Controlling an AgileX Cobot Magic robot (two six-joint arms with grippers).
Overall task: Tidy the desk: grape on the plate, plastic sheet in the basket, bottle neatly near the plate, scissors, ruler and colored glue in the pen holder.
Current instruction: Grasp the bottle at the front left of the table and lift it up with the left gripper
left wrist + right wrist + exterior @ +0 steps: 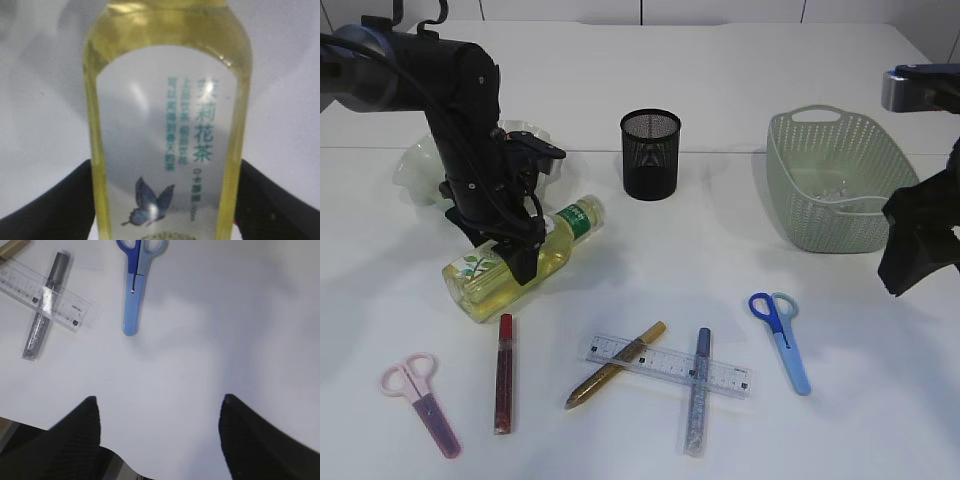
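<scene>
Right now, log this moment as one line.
left gripper: around lying bottle, grip unclear | right gripper: open, empty | plastic sheet: in basket | pen holder: empty

I'm looking down past my right tool [157, 432]: its two dark fingers [75, 435] stand wide apart over bare white counter [210, 340], holding nothing. Far ahead, blue scissors [134, 295] lie closed, tips pointing toward me. To their left, a clear ruler [47, 292] lies across a silver glue pen [44, 307].
</scene>
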